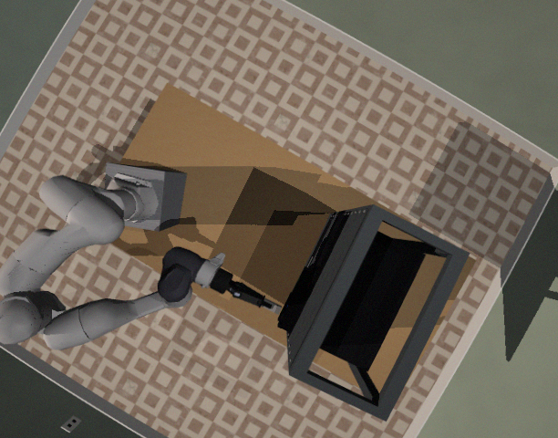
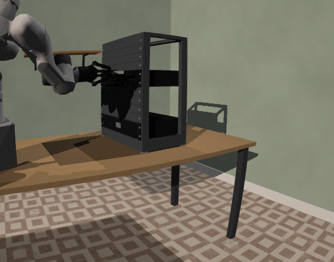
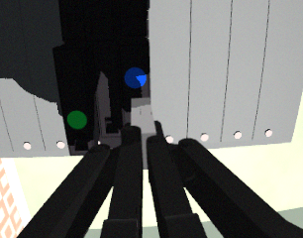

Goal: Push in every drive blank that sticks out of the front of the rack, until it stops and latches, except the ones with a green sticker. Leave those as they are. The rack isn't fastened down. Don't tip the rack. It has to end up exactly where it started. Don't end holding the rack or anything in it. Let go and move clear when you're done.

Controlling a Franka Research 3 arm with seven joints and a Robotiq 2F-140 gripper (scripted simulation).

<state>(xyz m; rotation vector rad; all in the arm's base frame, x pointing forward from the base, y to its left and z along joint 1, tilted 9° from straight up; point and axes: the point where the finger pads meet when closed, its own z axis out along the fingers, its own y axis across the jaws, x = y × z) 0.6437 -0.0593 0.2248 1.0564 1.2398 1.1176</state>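
The dark rack [image 1: 380, 316] [image 2: 145, 93] stands upright on the table, its front toward the arm. Dark drive blanks sit in a black bay at mid-height. A blank with a green sticker [image 3: 77, 120] is left of the fingers in the wrist view. A blue sticker [image 3: 136, 77] shows just above the fingertips, partly in shadow. At the near end of the front in the top view, a dark part [image 1: 287, 317] sticks out. My gripper [image 1: 276, 308] [image 2: 123, 72] [image 3: 141, 112] is shut and empty, its tips close to the bay. Contact and how far each blank sticks out are unclear.
Grey panels [image 3: 208, 74] with pale screws flank the bay. A black unit with a pale label [image 2: 118, 124] is low in the rack. The wooden table [image 1: 175, 122] [image 2: 218, 141] ends a little behind the rack. A shelf [image 2: 77, 52] shows on the wall.
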